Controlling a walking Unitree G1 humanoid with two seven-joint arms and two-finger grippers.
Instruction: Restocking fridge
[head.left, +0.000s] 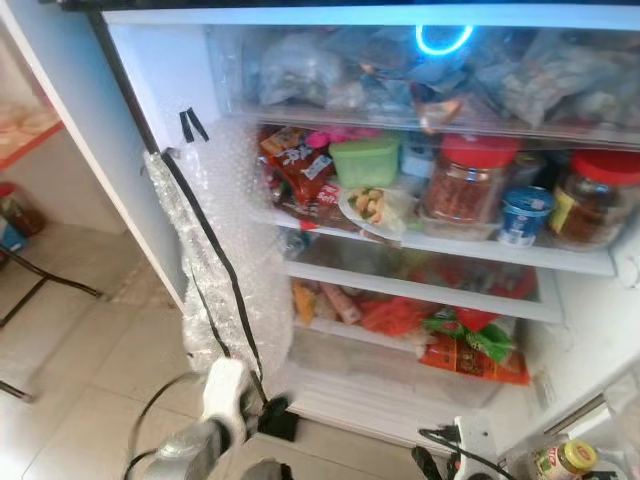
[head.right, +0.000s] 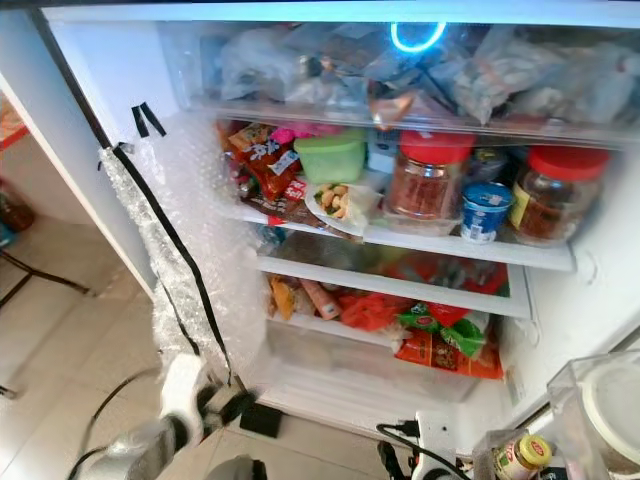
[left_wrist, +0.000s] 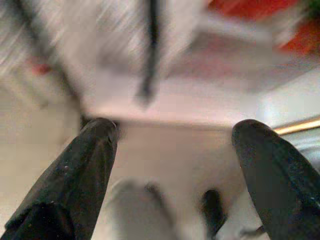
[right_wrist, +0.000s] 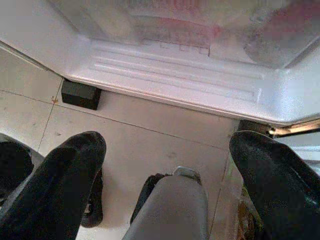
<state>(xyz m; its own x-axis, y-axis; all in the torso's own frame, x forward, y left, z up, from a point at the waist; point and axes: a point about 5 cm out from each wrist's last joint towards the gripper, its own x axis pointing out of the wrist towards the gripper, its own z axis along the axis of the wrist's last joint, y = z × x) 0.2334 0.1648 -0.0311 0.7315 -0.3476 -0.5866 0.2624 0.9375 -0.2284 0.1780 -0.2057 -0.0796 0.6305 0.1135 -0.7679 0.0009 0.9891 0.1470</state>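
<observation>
Left eye view: the fridge (head.left: 180, 90) stands open, its shelves crowded. The second shelf from the top holds a green tub (head.left: 366, 160), 2 red-lidded jars (head.left: 466, 180), a small blue-lidded cup (head.left: 525, 214) and red snack packets (head.left: 298, 165). The shelf below carries more packets (head.left: 465, 345), red and green. Bubble wrap (head.left: 225, 250) edged with black tape hangs down the fridge's left side. The left arm (head.left: 215, 420) reaches low toward the fridge's bottom edge.

Right eye view: a yellow-lidded jar (head.right: 522, 455) sits in the door rack at lower right, beside a clear container (head.right: 600, 410).

Left wrist view: blurred. The left gripper (left_wrist: 172, 150) has its 2 black fingers (left_wrist: 85, 175) spread wide, with nothing between them, pointing at the fridge base.

Right wrist view: the right gripper (right_wrist: 167, 155) is also spread wide and holds nothing, above the tiled floor (right_wrist: 150, 130). A black block (right_wrist: 80, 95) lies under the fridge's front lip.
</observation>
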